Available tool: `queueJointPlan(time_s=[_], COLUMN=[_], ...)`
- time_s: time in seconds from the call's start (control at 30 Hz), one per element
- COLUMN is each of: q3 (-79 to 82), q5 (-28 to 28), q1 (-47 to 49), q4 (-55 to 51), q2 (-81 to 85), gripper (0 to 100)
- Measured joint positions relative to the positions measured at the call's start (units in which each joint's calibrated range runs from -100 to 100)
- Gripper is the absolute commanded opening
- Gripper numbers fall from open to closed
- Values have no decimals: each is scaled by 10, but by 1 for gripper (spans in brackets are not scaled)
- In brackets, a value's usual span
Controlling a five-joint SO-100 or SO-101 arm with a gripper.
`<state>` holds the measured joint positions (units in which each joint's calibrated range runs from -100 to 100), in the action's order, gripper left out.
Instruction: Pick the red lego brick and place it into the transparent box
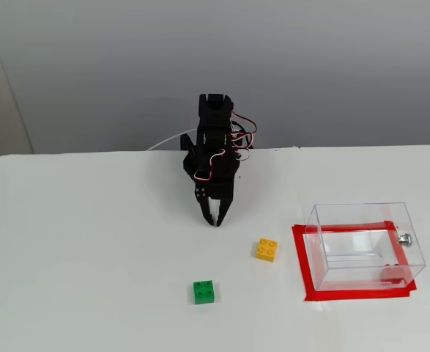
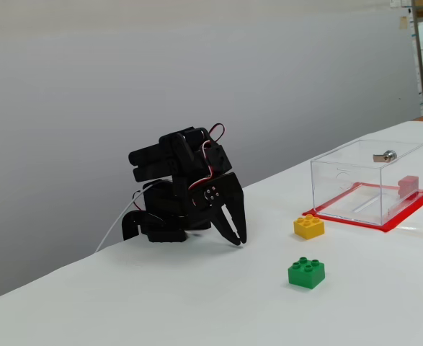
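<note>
Both fixed views show the black arm folded low near the back edge of the white tabletop (image 1: 90,249). Its gripper (image 1: 212,221) points down at the table, with a small gap between the two fingers, and it holds nothing. The red lego brick (image 2: 408,184) sits inside the transparent box (image 1: 364,246), in the corner under the little metal knob (image 1: 403,239). The box stands near the right edge of the tabletop in a fixed view, on a frame of red tape (image 1: 300,257). A yellow brick (image 1: 267,249) lies just beside the box. A green brick (image 1: 204,291) lies nearer the front edge, apart from both.
</note>
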<state>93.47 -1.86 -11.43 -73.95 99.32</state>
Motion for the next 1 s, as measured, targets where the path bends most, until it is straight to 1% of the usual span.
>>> queueJointPlan(time_s=[0.17, 1.0], q3=[0, 0], q5=[21, 21], q1=[13, 14], q4=[-4, -4], q2=[0, 0], gripper=[3, 3])
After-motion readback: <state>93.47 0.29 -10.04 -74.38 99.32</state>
